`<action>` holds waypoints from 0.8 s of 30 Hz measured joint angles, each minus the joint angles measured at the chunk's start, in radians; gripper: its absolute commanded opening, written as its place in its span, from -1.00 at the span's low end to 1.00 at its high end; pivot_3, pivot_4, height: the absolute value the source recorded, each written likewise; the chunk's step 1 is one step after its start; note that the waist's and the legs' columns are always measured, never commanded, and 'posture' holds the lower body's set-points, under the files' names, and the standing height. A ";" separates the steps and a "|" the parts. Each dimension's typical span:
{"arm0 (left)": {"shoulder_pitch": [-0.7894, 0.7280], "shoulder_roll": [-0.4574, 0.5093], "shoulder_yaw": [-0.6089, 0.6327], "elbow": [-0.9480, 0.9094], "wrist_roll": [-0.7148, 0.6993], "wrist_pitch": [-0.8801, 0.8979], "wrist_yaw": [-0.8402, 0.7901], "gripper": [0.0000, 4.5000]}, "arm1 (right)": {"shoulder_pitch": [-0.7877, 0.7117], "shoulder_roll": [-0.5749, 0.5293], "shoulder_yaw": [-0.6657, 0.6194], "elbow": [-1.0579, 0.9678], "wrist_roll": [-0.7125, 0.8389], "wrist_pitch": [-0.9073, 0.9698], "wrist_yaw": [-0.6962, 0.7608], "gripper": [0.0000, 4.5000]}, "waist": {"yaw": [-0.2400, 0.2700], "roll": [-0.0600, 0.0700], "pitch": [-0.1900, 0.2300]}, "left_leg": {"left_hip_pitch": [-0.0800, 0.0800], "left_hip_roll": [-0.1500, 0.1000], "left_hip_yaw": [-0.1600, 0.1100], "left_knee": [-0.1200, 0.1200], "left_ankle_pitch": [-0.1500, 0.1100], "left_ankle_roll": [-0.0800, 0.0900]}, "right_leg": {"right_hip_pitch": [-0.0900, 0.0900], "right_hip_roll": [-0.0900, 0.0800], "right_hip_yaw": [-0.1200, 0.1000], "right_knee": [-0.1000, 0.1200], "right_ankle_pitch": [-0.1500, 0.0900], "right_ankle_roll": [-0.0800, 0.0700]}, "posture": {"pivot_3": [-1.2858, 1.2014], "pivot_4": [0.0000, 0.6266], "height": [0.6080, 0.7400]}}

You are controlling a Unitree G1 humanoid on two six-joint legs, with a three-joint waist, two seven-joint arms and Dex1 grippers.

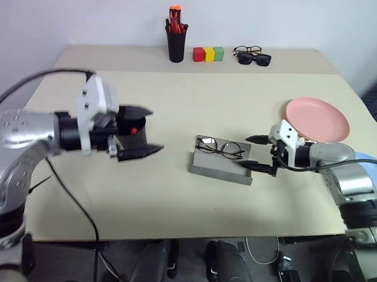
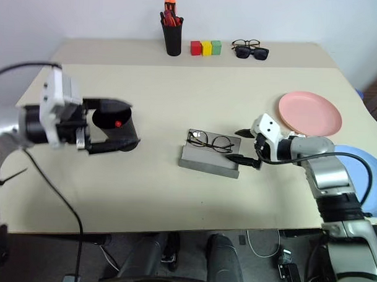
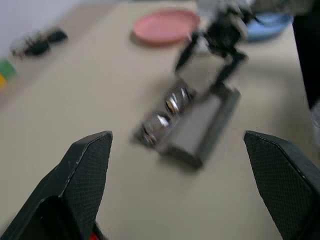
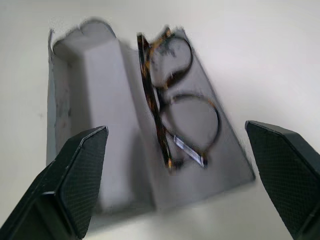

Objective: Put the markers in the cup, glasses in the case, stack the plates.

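Matt grey case (image 1: pixel 222 165), thin wire-rimmed glasses (image 1: pixel 220 146), smooth plastic plates (image 1: pixel 317 119)

The left gripper (image 3: pixel 180 150) stands with its two black textured fingers (image 3: pixel 87 170) wide apart. Beyond them lies the open grey oblong case (image 3: pixel 200 132) with the thin wire-rimmed glasses (image 3: pixel 165 112) on it — farther on, the right gripper (image 3: pixel 212 55), then the salmon pink round plate (image 3: pixel 165 25).

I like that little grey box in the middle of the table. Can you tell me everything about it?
The case is a grey, oblong spectacle case that looks like hard plastic, lying open and flat in the middle of the table. Its inside is a paler grey. The glasses, thin dark wire rims with round clear lenses, lie folded on its far half. The right gripper hovers open at its right end, its fingers either side, not touching it.
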 measured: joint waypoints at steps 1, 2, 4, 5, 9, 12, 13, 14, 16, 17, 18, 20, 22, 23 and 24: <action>0.049 0.002 0.015 -0.017 -0.002 -0.017 0.005 0.90 | -0.016 0.017 0.009 0.016 -0.010 -0.008 0.005 1.00 | 0.002 0.000 0.000 | 0.001 0.000 0.000 0.000 0.000 0.000 | -0.001 0.000 0.000 -0.001 0.000 -0.001 | 0.03 -0.52 1.00; 0.082 0.002 0.021 -0.023 -0.002 -0.026 0.013 0.90 | -0.022 0.028 0.013 0.025 -0.016 -0.018 0.007 1.00 | 0.006 0.000 0.000 | 0.002 0.000 0.000 0.000 0.000 0.000 | 0.000 0.000 0.000 -0.001 0.000 -0.001 | 0.03 -0.52 1.00; 0.151 0.001 0.046 -0.044 -0.002 -0.050 0.035 0.90 | -0.035 0.047 0.021 0.040 -0.019 -0.030 0.015 1.00 | 0.008 0.000 0.000 | 0.003 0.000 0.000 -0.001 -0.002 0.002 | 0.000 0.000 0.000 -0.001 0.000 -0.001 | 0.03 -0.52 1.00; 0.171 0.000 0.052 -0.051 -0.003 -0.058 0.043 0.90 | -0.039 0.054 0.021 0.043 -0.020 -0.031 0.015 1.00 | 0.008 0.000 0.000 | 0.003 0.000 0.000 -0.001 -0.002 0.002 | 0.000 0.000 0.000 -0.001 0.001 -0.002 | 0.03 -0.52 1.00; 0.257 0.002 0.069 -0.074 -0.002 -0.104 0.069 0.90 | -0.046 0.064 0.022 0.055 -0.036 -0.034 0.029 1.00 | 0.005 0.000 0.000 | 0.004 0.000 0.000 -0.004 -0.002 0.002 | -0.001 0.000 0.000 -0.001 0.001 -0.002 | 0.03 -0.52 1.00; 0.300 0.009 0.070 -0.075 0.012 -0.143 0.073 0.90 | -0.046 0.064 0.022 0.056 -0.041 -0.033 0.039 1.00 | 0.005 0.000 0.000 | 0.007 0.000 0.001 -0.008 -0.001 0.001 | -0.001 0.000 0.001 -0.001 0.001 -0.002 | 0.03 -0.52 1.00; 0.303 0.011 0.070 -0.075 0.016 -0.154 0.079 0.90 | -0.046 0.066 0.023 0.056 -0.045 -0.032 0.041 1.00 | 0.006 0.000 0.000 | 0.008 0.000 0.002 -0.010 -0.001 0.000 | -0.001 0.000 0.001 -0.002 0.001 -0.002 | 0.03 -0.52 1.00; 0.303 0.013 0.069 -0.075 0.018 -0.164 0.084 0.90 | -0.046 0.068 0.027 0.056 -0.049 -0.032 0.042 1.00 | 0.006 0.000 0.000 | 0.010 0.000 0.002 -0.013 0.000 -0.002 | -0.001 -0.001 0.001 -0.002 0.001 -0.003 | 0.03 -0.52 1.00; 0.297 0.013 0.060 -0.075 0.019 -0.178 0.102 0.92 | -0.048 0.078 0.036 0.066 -0.058 -0.033 0.043 0.89 | 0.006 0.000 0.000 | 0.013 0.000 0.003 -0.017 0.001 -0.003 | 0.000 -0.001 0.002 -0.003 0.001 -0.004 | 0.03 -0.52 1.00; 0.295 0.013 0.052 -0.075 0.019 -0.185 0.108 0.92 | -0.049 0.083 0.041 0.078 -0.063 -0.035 0.041 0.77 | 0.005 0.000 0.000 | 0.013 0.000 0.003 -0.018 0.001 -0.004 | -0.001 -0.001 0.002 -0.003 0.001 -0.005 | 0.03 -0.52 1.00; 0.294 0.012 0.042 -0.075 0.019 -0.189 0.114 0.92 | -0.049 0.087 0.045 0.097 -0.075 -0.042 0.039 0.63 | 0.005 0.000 0.000 | 0.013 0.000 0.003 -0.019 0.002 -0.004 | -0.001 -0.001 0.002 -0.003 0.001 -0.005 | 0.03 -0.52 1.00; 0.292 0.012 0.032 -0.074 0.019 -0.192 0.128 0.92 | -0.049 0.092 0.052 0.132 -0.093 -0.060 0.038 0.20 | 0.004 0.000 0.000 | 0.013 0.000 0.003 -0.019 0.002 -0.004 | -0.001 0.000 0.002 -0.002 0.000 -0.006 | 0.03 -0.52 1.00; 0.275 0.011 0.010 -0.073 0.019 -0.195 0.148 0.92 | -0.055 0.098 0.053 0.169 -0.107 -0.097 0.037 -0.29 | 0.004 0.000 0.000 | 0.013 0.000 0.003 -0.019 0.002 -0.004 | -0.001 0.000 0.002 -0.003 0.000 -0.006 | 0.03 -0.52 1.00; 0.273 0.011 0.002 -0.073 0.019 -0.197 0.153 0.92 | -0.056 0.101 0.053 0.182 -0.114 -0.113 0.036 -0.52 | 0.004 0.000 0.000 | 0.013 0.000 0.003 -0.019 0.002 -0.004 | -0.001 0.000 0.002 -0.003 0.000 -0.006 | 0.03 -0.52 1.00; 0.272 0.011 -0.006 -0.073 0.019 -0.199 0.160 0.92 | -0.058 0.105 0.053 0.204 -0.120 -0.130 0.035 -0.75 | 0.003 0.000 0.000 | 0.013 0.000 0.003 -0.019 0.002 -0.004 | 0.000 0.000 0.002 -0.003 0.000 -0.006 | 0.03 -0.52 1.00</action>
